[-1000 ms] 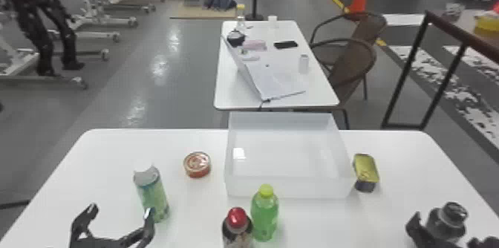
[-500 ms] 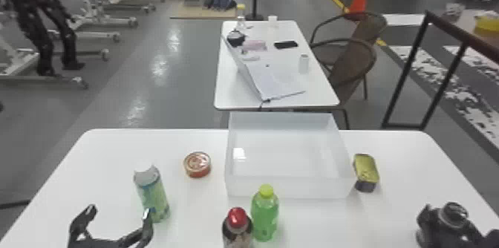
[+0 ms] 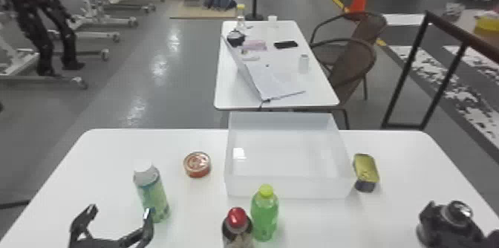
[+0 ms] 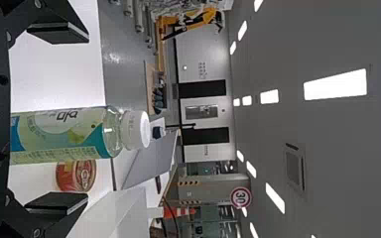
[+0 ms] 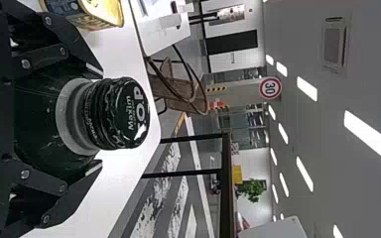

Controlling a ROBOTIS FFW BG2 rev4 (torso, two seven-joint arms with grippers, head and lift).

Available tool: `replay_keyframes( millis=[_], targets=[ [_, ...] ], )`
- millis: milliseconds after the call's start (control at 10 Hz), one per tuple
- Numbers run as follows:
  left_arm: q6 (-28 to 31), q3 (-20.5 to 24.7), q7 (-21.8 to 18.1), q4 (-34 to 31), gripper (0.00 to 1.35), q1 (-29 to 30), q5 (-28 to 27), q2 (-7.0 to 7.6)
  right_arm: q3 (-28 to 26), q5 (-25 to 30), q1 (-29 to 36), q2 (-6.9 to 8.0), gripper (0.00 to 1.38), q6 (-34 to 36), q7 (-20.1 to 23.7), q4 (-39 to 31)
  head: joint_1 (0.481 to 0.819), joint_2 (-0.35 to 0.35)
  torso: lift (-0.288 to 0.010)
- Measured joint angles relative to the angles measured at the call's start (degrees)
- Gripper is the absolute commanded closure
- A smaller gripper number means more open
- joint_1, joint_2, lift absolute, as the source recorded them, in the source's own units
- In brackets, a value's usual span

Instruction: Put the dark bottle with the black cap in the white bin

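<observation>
The right pincer (image 5: pixel 98 119) clasps the dark bottle (image 5: pixel 47 144) below its black cap (image 5: pixel 119 114), probably for a steady lift into the white bin (image 3: pixel 293 188).

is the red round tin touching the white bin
Apart: the head view shows a bare strip of white tabletop between the red round tin and the side of the white bin.

A white bin (image 3: pixel 297 187), round red tin (image 3: pixel 197 165), gold-topped can (image 3: pixel 365 169), white-capped bottle (image 3: pixel 152 193), green bottle (image 3: pixel 264 212) and red-capped bottle (image 3: pixel 237 232) are being supported by the white surface (image 3: pixel 334 225).
</observation>
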Motion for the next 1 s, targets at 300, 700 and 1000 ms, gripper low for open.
replay_keyframes(
  millis=[300,700,1000],
  targets=[
    [-0.02,-0.12,-0.01,0.17,0.17,-0.15,0.00,0.00,-0.32,1.24,2.45,1.29,0.80,5.44,-2.74,-13.70,0.549,0.000,-0.100],
    [-0.07,-0.51,0.02,0.71,0.17,-0.58,0.05,0.00,-0.54,-1.14,-1.01,1.56,0.81,14.07,-0.42,-25.87,0.549,0.000,-0.100],
    [0.01,-0.92,0.00,1.01,0.17,-0.82,0.18,0.00,0.98,-3.08,-10.08,2.53,0.90,14.16,5.22,-19.17,0.549,0.000,-0.100]
  ],
)
